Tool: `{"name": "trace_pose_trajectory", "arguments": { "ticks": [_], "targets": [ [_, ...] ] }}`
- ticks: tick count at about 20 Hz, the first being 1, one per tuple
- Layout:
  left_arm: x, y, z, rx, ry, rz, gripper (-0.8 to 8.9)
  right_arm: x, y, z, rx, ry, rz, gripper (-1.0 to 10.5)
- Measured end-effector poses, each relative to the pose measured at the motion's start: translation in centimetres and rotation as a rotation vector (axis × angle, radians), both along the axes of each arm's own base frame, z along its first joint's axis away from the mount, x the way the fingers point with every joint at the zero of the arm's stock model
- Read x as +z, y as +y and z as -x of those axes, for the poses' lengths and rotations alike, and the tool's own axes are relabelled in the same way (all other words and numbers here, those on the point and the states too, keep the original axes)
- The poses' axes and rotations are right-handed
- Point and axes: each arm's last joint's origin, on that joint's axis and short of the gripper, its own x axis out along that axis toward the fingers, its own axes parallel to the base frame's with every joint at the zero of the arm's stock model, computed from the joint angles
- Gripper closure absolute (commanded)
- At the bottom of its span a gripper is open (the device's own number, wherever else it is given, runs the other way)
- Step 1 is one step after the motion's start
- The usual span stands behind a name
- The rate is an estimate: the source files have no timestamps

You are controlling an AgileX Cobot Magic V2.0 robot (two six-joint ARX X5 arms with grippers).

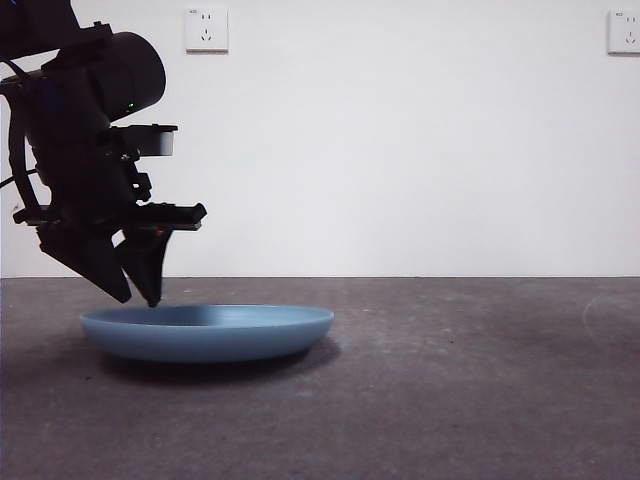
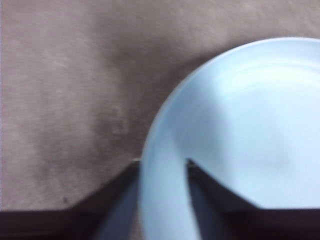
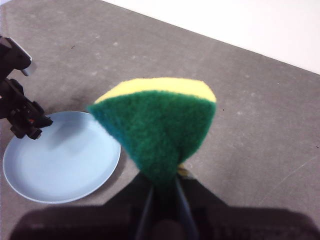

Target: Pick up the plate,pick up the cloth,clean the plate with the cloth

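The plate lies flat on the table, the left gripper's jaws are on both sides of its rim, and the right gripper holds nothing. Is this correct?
Not quite: the right gripper is shut on the cloth, as the right wrist view shows. The plate, table and left gripper are as you say.

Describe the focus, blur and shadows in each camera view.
Front view: sharp; the plate casts a dark shadow on the table. Left wrist view: soft and blurred, plate rim between the left gripper jaws. Right wrist view: sponge fairly sharp, gripper base blurred.
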Motion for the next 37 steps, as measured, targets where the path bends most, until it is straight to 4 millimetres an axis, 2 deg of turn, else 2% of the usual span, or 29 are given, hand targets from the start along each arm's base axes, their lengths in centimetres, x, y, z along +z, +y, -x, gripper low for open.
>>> {"name": "trace_pose_trajectory", "arguments": {
  "ticks": [4, 6, 8, 13, 16, 19, 23, 27, 28, 29, 32, 33, 37],
  "targets": [
    [0.1, 0.0, 0.1, 0.0, 0.013, -0.004, 4.04, -0.1, -0.1, -0.3, -0.015, 0.004, 0.0, 9.6],
    [0.8, 0.1, 0.2, 0.0, 0.019, -0.007, 4.04, -0.3, 0.0, -0.6, -0.025, 0.013, 0.004, 9.6],
    [2.3, 0.1, 0.2, -0.002, 0.003, 0.003, 4.04, -0.6, 0.2, -1.1, -0.038, 0.028, 0.014, 9.6],
    [8.2, 0.1, 1.2, -0.023, -0.102, 0.062, 4.04, -2.3, 1.4, -3.2, -0.062, 0.097, 0.068, 9.6],
    [12.1, 0.2, 2.9, -0.066, -0.167, 0.127, 4.05, -4.8, 2.9, -5.5, -0.079, 0.181, 0.144, 9.6],
    [14.1, 0.5, 5.0, -0.111, -0.19, 0.177, 4.05, -8.0, 4.3, -8.0, -0.09, 0.291, 0.219, 9.6],
    [15.7, 1.1, 7.0, -0.132, -0.214, 0.2, 4.05, -13.2, 4.8, -11.9, -0.035, 0.529, 0.181, 9.4],
    [15.6, 1.3, 7.3, -0.131, -0.192, 0.192, 4.05, -17.9, 4.4, -15.1, -0.05, 0.678, 0.129, 9.3],
    [15.6, 1.3, 7.3, -0.131, -0.19, 0.192, 4.05, -18.7, 4.2, -15.5, -0.06, 0.705, 0.126, 9.1],
    [15.6, 1.3, 7.3, -0.131, -0.19, 0.192, 4.05, -19.2, 4.1, -15.7, -0.07, 0.723, 0.13, 8.3],
    [15.6, 1.2, 7.3, -0.132, -0.19, 0.192, 4.05, -19.8, 4.1, -15.9, -0.076, 0.739, 0.135, 4.7],
    [15.6, 1.2, 7.3, -0.132, -0.19, 0.192, 4.05, -19.8, 4.1, -15.9, -0.079, 0.74, 0.131, 4.1],
    [15.6, 1.2, 7.3, -0.132, -0.19, 0.192, 4.05, -19.8, 4.0, -15.9, -0.092, 0.743, 0.122, 4.0]
  ]
}}
